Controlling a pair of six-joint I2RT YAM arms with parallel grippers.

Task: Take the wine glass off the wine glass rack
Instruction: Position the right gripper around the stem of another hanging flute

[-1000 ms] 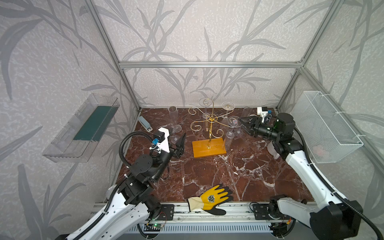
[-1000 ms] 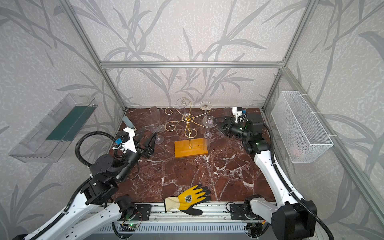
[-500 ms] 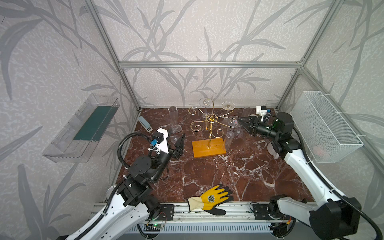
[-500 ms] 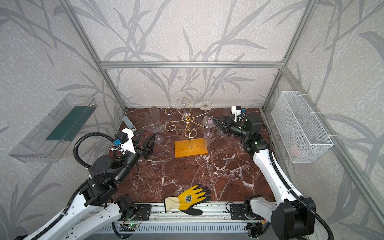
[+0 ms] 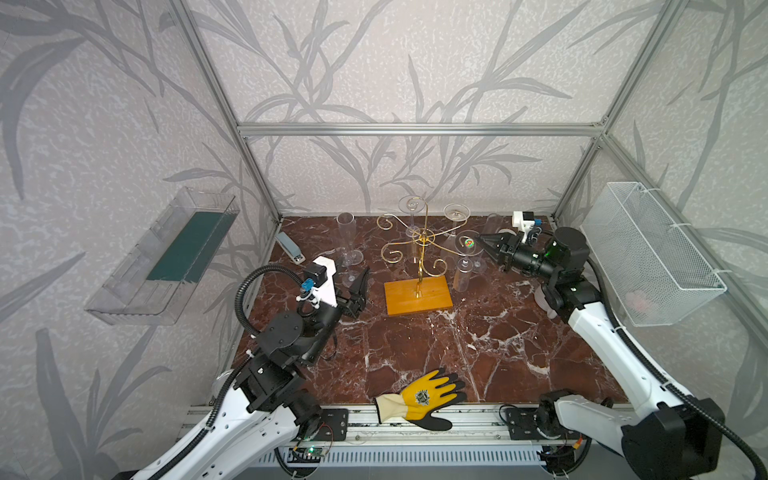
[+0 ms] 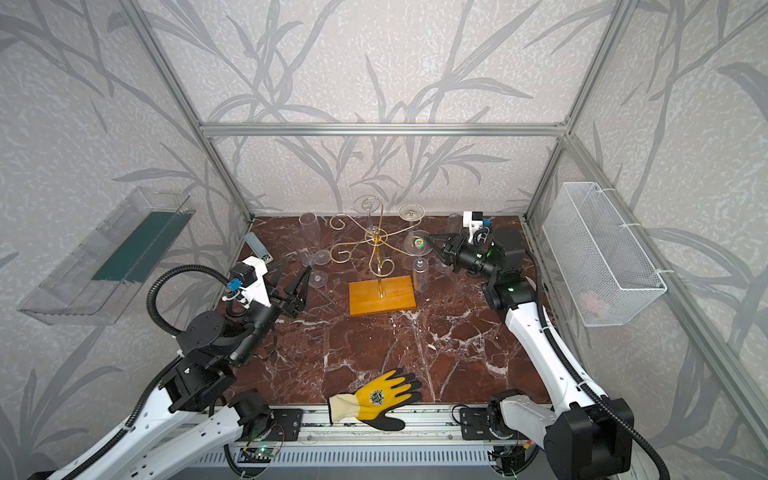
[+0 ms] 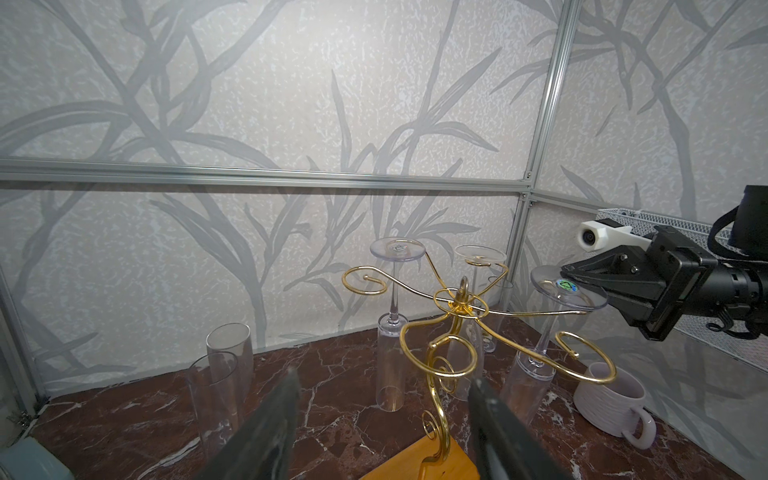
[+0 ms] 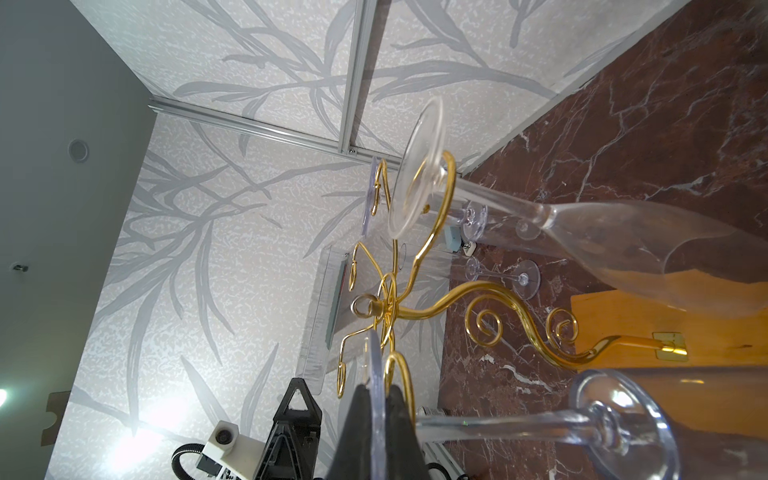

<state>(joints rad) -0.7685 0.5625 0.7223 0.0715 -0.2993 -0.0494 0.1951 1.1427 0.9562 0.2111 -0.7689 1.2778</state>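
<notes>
The right gripper pinches the flat foot of the wine glass, which hangs upside down on the wine glass rack near the far edge of the tabletop. The left gripper stands wide, holding nothing, left of the rack. Bare marble stretches toward the near edge.
</notes>
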